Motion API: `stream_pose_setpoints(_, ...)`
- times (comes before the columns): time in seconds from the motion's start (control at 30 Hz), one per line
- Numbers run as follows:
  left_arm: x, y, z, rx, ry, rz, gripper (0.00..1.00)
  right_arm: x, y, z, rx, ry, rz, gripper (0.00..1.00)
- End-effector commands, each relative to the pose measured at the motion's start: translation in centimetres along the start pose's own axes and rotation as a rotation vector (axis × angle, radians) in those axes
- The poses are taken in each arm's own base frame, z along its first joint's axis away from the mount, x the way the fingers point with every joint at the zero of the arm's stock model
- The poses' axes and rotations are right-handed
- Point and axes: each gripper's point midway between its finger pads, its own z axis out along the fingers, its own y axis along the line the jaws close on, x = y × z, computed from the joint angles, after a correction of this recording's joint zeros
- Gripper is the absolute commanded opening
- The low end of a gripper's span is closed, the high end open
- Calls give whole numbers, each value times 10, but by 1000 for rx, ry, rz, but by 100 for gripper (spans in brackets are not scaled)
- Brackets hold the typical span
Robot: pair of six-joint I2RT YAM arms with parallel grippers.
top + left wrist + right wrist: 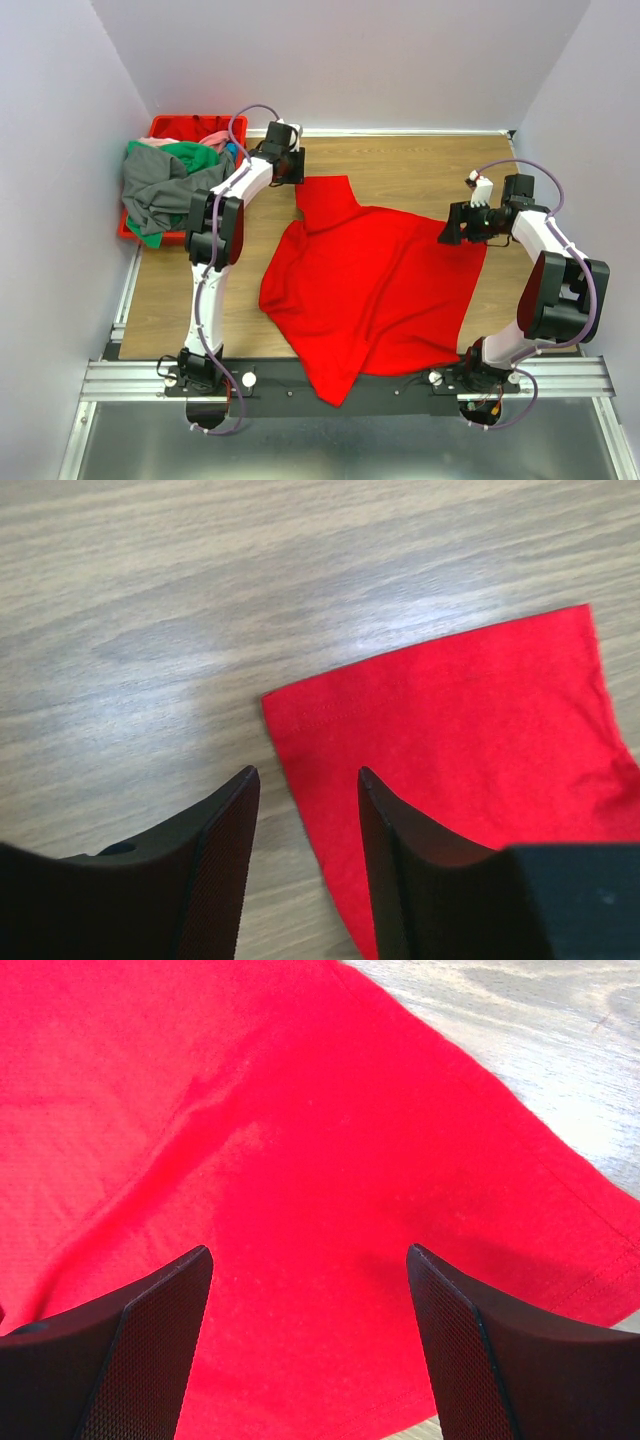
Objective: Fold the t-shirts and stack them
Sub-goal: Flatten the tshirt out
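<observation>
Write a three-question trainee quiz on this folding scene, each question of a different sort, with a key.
1. True or false: the right jaws are shut on the red t-shirt.
2. The grey and green t-shirts are: A heaped in the red crate; B spread flat beside the red one; C folded on top of the red one.
3. Fill in: the left jaws stand open over the red t-shirt's ____.

Key: 1 false, they stand open above it; 2 A; 3 sleeve.
</observation>
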Motion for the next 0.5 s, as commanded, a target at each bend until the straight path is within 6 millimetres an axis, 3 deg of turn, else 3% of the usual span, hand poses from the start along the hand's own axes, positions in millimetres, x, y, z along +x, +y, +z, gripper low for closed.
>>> stream_pose_setpoints(0.0,8,14,8,-58,40,-1,50,0,4,-1,-22,-16,4,85)
stream_pose_setpoints(0.33,17,21,27,-88,94,-2,46,0,4,-1,-22,-16,4,85)
stream_pose_setpoints(0.47,12,19,29,-80,90,-5,45,0,4,0,-21,-15,5,85)
